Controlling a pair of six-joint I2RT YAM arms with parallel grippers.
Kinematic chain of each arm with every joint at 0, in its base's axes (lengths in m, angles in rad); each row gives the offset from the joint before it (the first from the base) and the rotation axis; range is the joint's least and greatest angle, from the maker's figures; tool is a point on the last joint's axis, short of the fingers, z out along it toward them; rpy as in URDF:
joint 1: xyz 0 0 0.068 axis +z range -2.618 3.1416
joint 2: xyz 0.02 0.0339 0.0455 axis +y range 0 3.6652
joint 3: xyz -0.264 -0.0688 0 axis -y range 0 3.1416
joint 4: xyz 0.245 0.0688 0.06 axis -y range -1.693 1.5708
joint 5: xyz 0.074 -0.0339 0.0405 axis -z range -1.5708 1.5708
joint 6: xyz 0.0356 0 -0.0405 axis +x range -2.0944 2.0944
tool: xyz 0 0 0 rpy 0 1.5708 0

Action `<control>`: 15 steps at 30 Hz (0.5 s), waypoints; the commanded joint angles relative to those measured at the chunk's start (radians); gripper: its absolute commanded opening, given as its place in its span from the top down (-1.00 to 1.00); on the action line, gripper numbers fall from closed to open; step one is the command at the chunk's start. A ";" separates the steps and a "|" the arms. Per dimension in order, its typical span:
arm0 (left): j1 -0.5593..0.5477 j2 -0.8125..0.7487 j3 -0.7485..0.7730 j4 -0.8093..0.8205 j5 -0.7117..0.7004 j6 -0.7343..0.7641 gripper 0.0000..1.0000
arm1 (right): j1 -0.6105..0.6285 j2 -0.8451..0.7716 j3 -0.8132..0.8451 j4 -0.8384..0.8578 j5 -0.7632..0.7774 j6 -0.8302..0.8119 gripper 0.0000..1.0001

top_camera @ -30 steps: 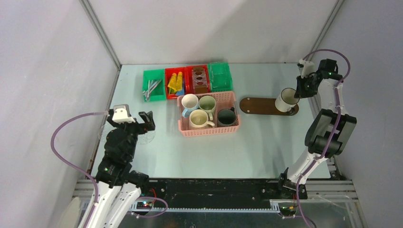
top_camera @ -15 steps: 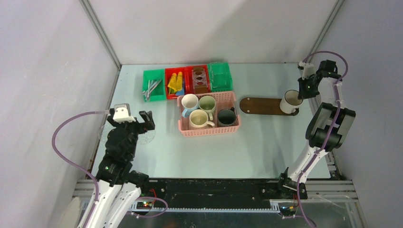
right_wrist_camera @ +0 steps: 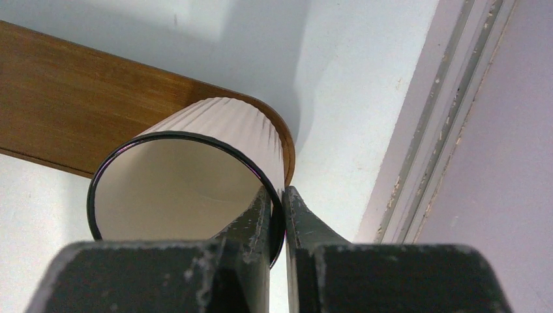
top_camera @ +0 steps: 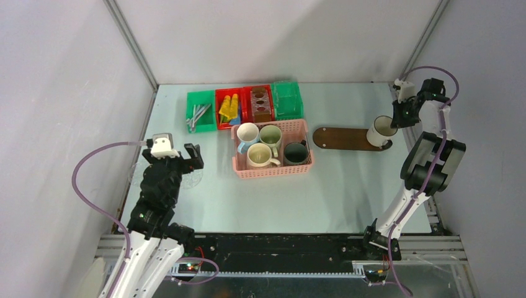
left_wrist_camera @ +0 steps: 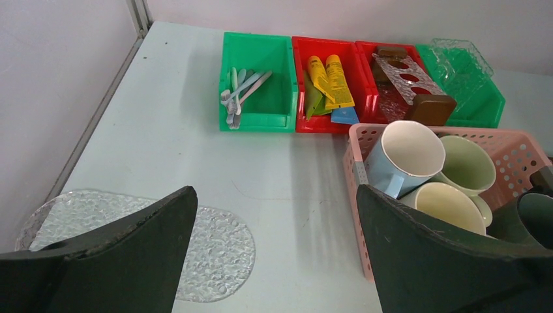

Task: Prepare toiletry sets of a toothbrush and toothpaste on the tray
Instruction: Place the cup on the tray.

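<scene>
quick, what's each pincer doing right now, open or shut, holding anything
Left pincer: open, holding nothing.
Right pincer: shut on the rim of the white mug, over the end of the tray.

The overhead camera looks steeply down from above and behind the arms, far enough to take in the whole table (top_camera: 347,192). The left wrist camera sits low at the table's left, facing the far wall across the bins (left_wrist_camera: 274,107) and pink basket (left_wrist_camera: 515,153), both shared with the overhead view. The right wrist camera looks close down onto a mug (right_wrist_camera: 215,130) at the tray's (right_wrist_camera: 65,111) right end.
</scene>
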 commanded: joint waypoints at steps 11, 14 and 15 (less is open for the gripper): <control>0.001 0.016 -0.004 0.042 0.004 0.025 -0.99 | -0.021 -0.011 0.070 0.047 -0.058 -0.003 0.23; 0.001 0.015 -0.005 0.043 0.005 0.025 -0.99 | -0.021 -0.021 0.087 0.050 -0.060 0.014 0.12; 0.001 0.016 -0.006 0.043 0.006 0.025 -0.99 | -0.022 -0.026 0.099 0.052 -0.053 0.026 0.09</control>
